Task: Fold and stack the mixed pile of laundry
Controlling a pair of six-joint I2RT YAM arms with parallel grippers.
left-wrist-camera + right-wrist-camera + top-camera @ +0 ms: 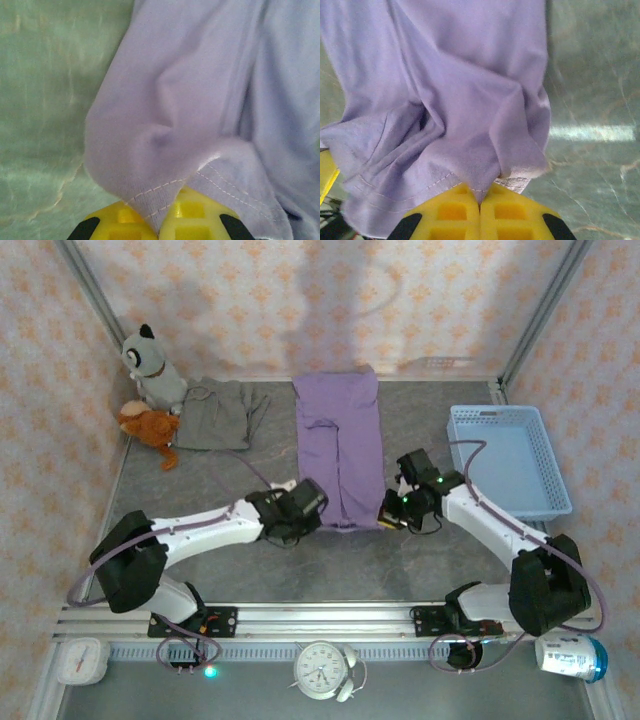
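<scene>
Table (250, 565): 1 lavender garment (338, 445), 1 taupe garment (215, 412), 2 toys (150, 365) (148, 427), 1 basket (508, 462).

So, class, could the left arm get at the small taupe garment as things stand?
Probably not yet: its jaws are shut on the lavender garment. Once released, bare table leads to the taupe garment.

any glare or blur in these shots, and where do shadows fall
Top external: sharp, soft vertical shadows on the back wall. Left wrist: the lavender garment looks slightly soft, the table beside it smeared and shiny. Right wrist: a bright glare streak crosses the table at right.
</scene>
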